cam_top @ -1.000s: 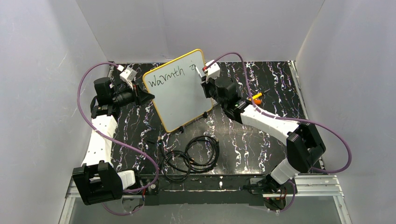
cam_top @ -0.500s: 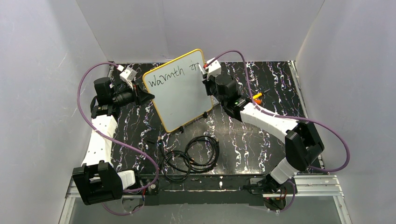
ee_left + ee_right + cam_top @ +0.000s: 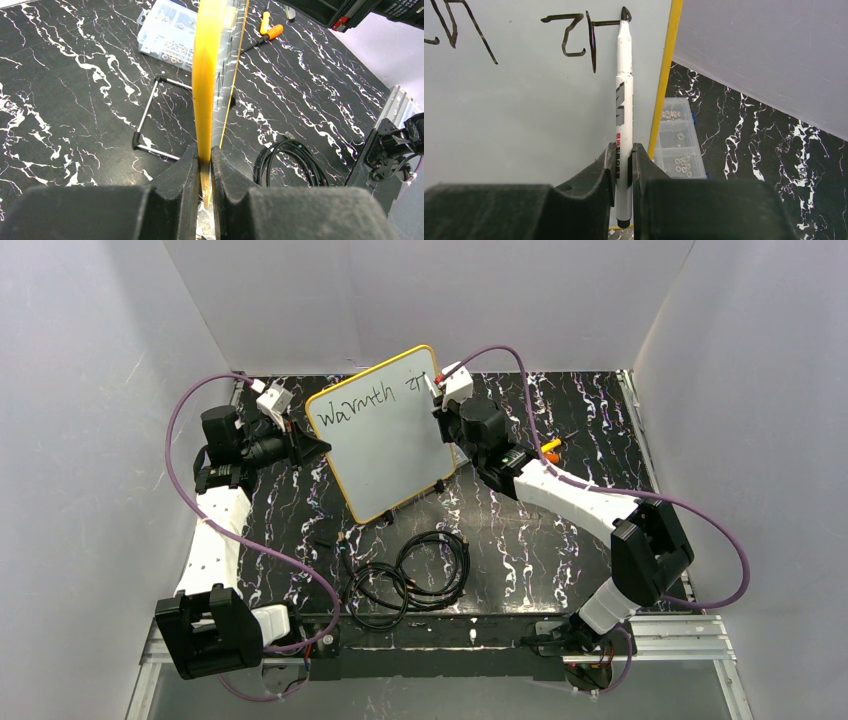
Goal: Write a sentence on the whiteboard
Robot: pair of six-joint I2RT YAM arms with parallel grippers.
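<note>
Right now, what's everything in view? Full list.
whiteboard: 1, white with yellow-orange frame, upright, table centre-back
sentence: 1 unfinished, black, "Warmth" plus a few strokes on the board's top line
marker: 1, white body, black tip at the last stroke
compartment box: 1, clear, small metal parts inside, behind the board
screwdrivers: 2, yellow and orange handles, back right of the table
cables: 2 coils, black, front centre
wire stand: 1, metal with black corners, at the board's foot
table: 1, black marbled
left tool: shut on the whiteboard's edge
right tool: shut on the marker
</note>
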